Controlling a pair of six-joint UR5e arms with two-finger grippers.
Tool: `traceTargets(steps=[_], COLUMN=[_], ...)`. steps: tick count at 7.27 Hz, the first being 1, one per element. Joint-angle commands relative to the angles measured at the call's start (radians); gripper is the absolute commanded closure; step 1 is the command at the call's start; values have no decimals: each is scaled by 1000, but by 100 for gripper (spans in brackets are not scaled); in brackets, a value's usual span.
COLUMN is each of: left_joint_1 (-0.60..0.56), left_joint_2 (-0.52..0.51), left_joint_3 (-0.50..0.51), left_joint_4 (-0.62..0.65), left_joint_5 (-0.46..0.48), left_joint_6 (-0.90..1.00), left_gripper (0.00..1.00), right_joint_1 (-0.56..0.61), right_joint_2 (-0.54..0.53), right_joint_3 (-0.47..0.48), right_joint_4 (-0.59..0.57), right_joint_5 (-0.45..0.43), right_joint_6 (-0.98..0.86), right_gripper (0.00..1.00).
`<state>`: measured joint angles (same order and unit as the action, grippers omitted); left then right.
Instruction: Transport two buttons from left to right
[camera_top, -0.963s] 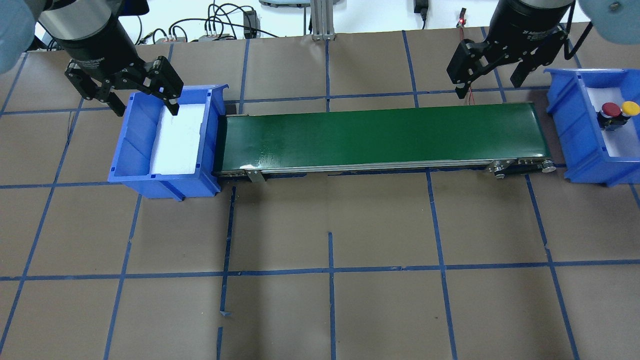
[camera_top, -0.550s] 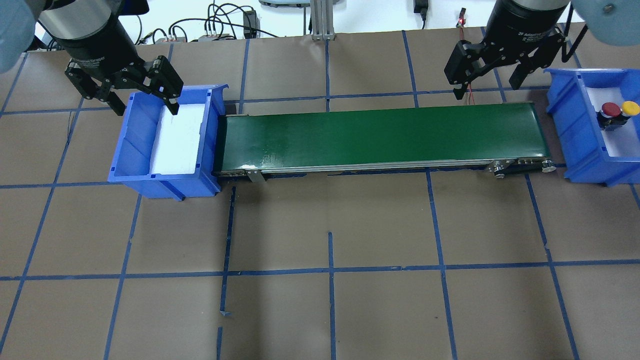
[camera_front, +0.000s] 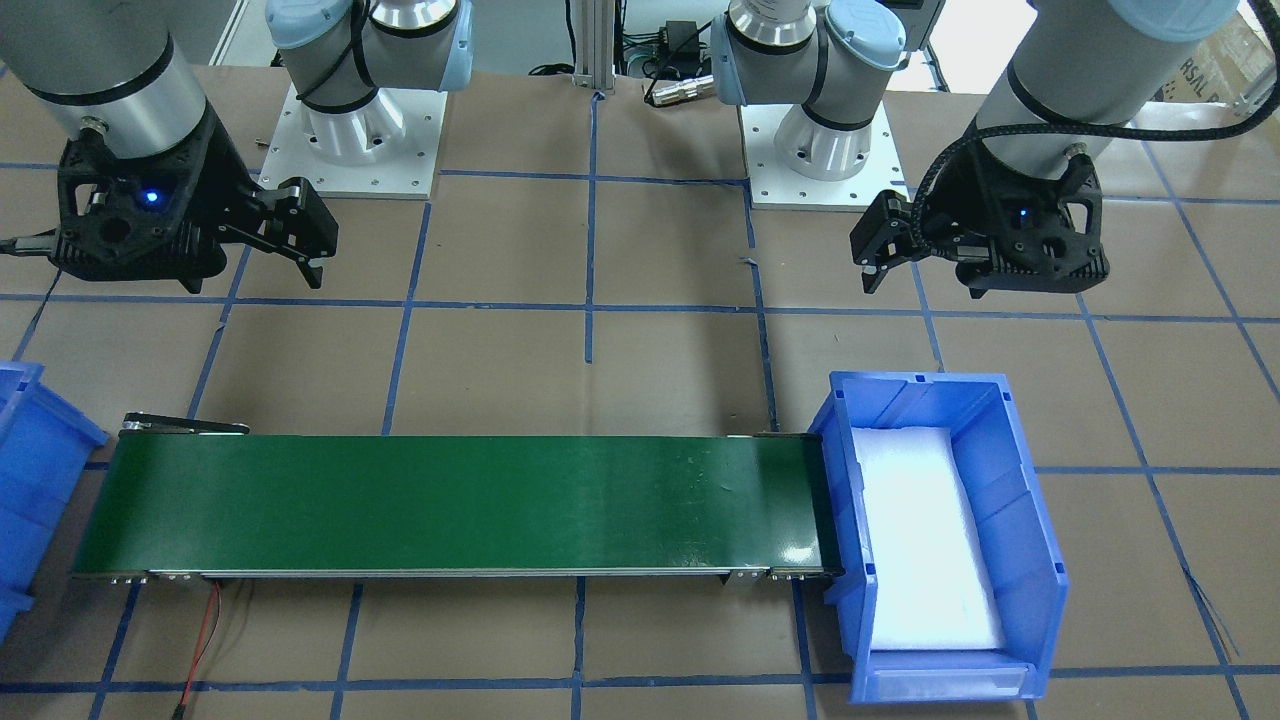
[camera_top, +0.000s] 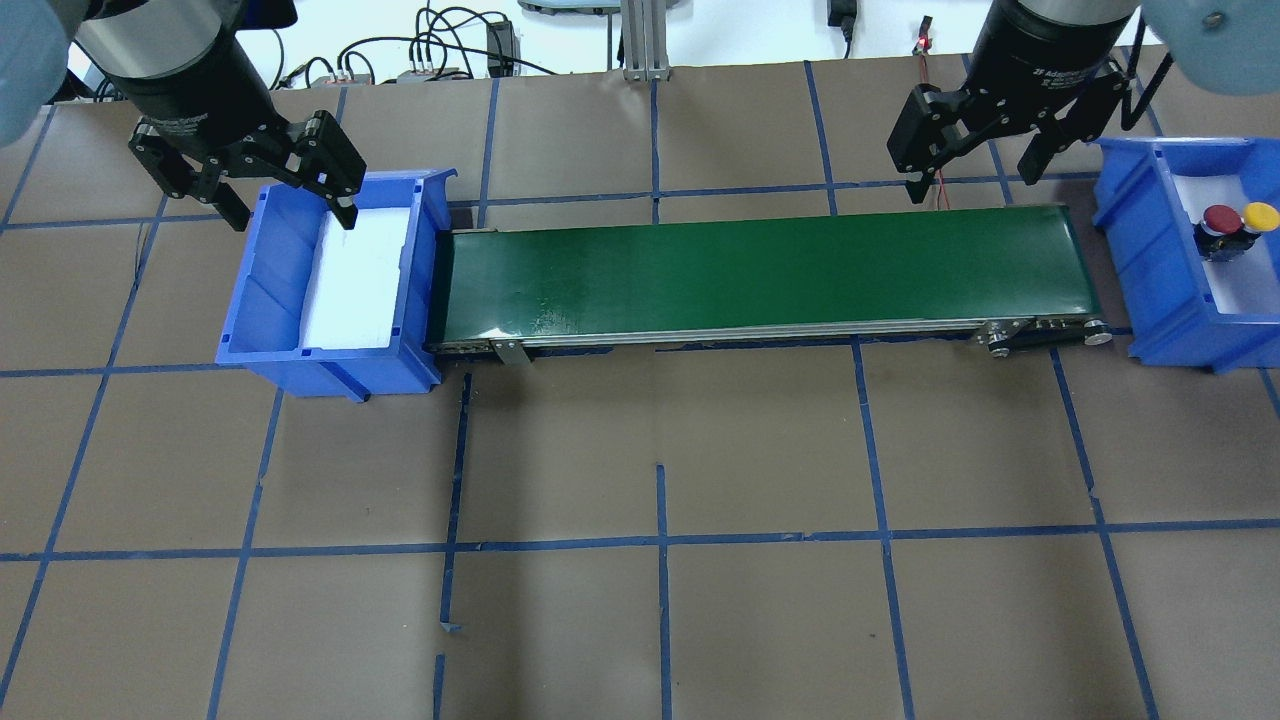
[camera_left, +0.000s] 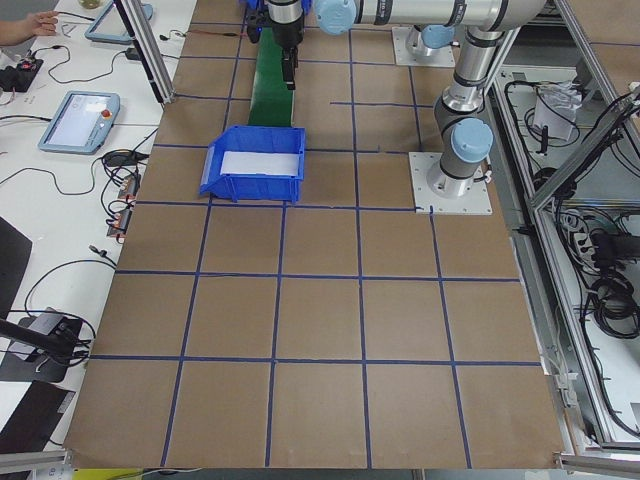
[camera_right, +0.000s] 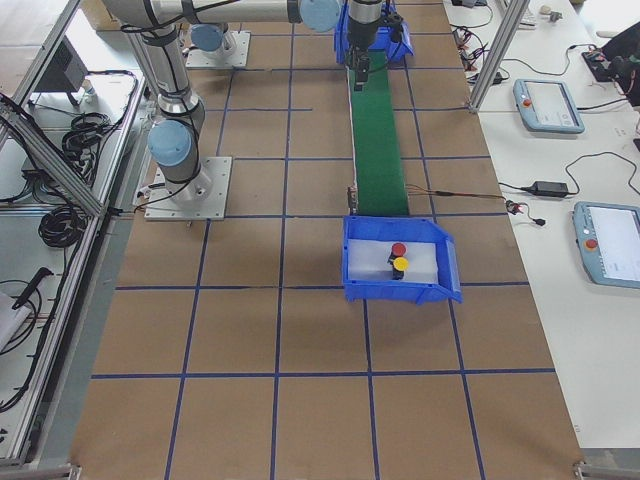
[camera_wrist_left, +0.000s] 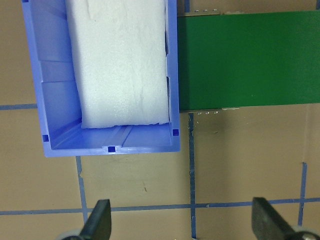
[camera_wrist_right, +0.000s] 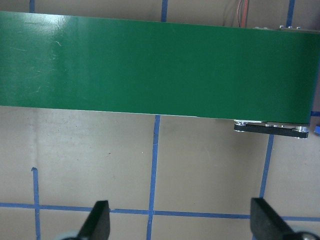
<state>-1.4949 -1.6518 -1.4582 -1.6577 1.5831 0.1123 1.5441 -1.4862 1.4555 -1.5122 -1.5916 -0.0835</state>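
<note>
From my station, the red button (camera_top: 1217, 218) and the yellow button (camera_top: 1259, 215) stand upright and side by side in the right-hand blue bin (camera_top: 1150, 262). In the overhead view red is at yellow's 9 o'clock, and I read the caps as touching. Both rest on the white foam lining that bin. The bin sits just off the 3 o'clock end of the green conveyor belt (camera_top: 760, 270); a second blue bin (camera_top: 262, 300) butts against the belt's 9 o'clock end and holds a white foam pad (camera_top: 355, 275). Everything stands on the brown paper-covered table (camera_top: 660, 450), which is gridded with blue tape.

My left end effector (camera_top: 294, 218) is open, its fingers spread wide. In the front-facing view it hangs at the 12 o'clock side of the second bin, apart from it; its wrist camera shows that bin and the belt's end at 12 o'clock, with taped table between the fingertips. My right end effector (camera_top: 972, 180) is likewise open, jaws wide. It hovers above the table near the belt's button-side end, apart from the buttons' bin; its wrist camera shows the belt across the 12 o'clock half of the picture, with a roller end at about 2 o'clock and bare table below.
</note>
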Motion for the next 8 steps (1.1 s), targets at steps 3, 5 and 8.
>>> traceTargets(steps=[3, 5, 8], left_joint_1=[2, 2, 2], left_joint_2=[0, 0, 0], left_joint_3=[-1, -1, 1], left_joint_4=[-1, -1, 1], left_joint_5=[0, 0, 0], left_joint_6=[0, 0, 0], left_gripper=[0, 0, 0], right_joint_1=[1, 1, 10], right_joint_2=[0, -3, 0], right_joint_3=[0, -1, -1], right_joint_4=[0, 4, 6], right_joint_5=[1, 2, 2], right_joint_6=[34, 34, 31], right_gripper=[0, 0, 0])
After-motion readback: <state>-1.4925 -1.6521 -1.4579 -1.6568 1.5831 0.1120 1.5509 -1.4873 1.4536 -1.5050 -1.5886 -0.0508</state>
